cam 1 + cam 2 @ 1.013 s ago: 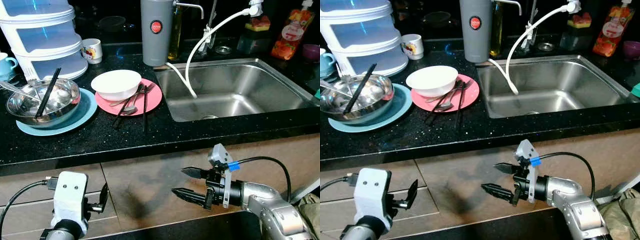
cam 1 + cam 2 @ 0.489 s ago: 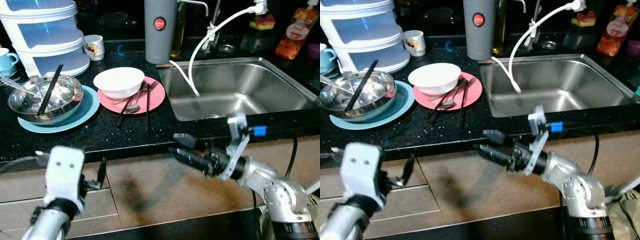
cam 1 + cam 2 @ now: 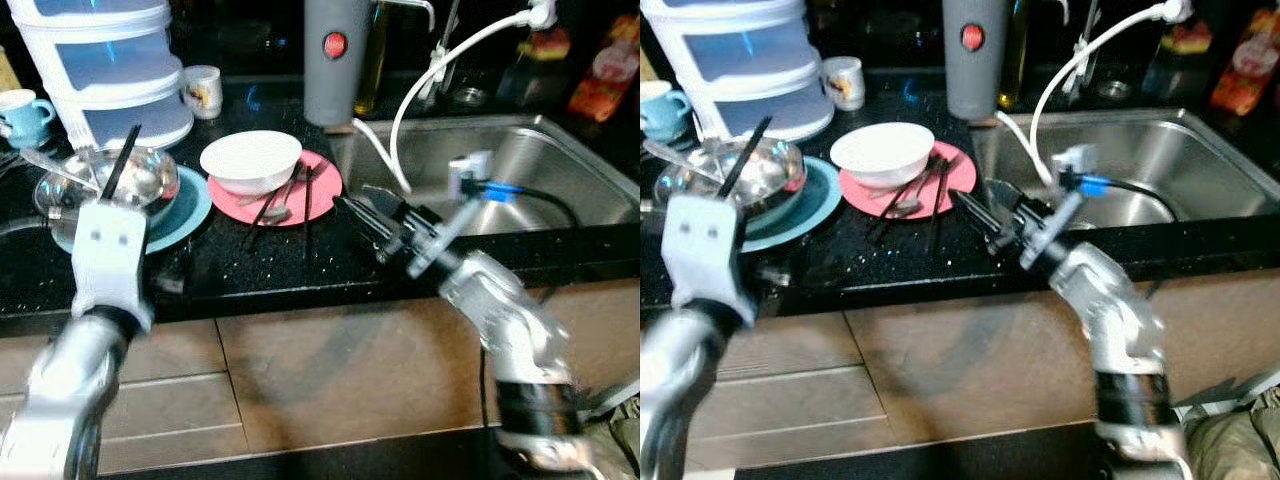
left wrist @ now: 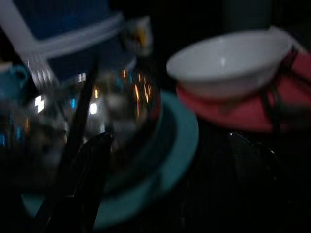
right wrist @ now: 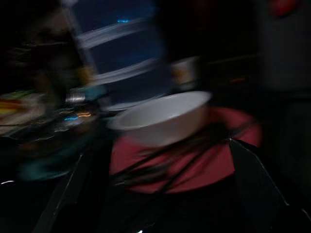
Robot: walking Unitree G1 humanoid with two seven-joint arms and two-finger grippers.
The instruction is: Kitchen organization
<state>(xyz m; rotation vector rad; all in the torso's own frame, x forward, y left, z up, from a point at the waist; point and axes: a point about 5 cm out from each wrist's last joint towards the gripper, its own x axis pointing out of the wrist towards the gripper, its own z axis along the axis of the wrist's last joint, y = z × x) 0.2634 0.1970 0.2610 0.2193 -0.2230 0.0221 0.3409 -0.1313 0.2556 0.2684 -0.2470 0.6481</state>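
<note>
A white bowl (image 3: 250,160) sits on a pink plate (image 3: 318,192), with black chopsticks (image 3: 305,200) and a spoon (image 3: 277,210) lying across the plate. To the left a steel bowl (image 3: 110,180) holding chopsticks and a fork rests on a teal plate (image 3: 195,205). My right gripper (image 3: 356,198) is open at counter height, just right of the pink plate and pointing at it. My left gripper (image 4: 171,138) is open in front of the teal plate, near the counter's front edge, behind its white wrist block (image 3: 108,262).
A steel sink (image 3: 560,165) with a white hose (image 3: 420,90) lies to the right. At the back stand a stacked white-and-blue container (image 3: 105,65), a mug (image 3: 205,90), a blue cup (image 3: 22,110), a grey canister (image 3: 335,60) and bottles (image 3: 615,65). Brown cabinet fronts (image 3: 330,380) lie below the counter.
Both arms have risen from below the counter to counter level. The right gripper has swung up and left toward the pink plate. The camera has shifted a little.
</note>
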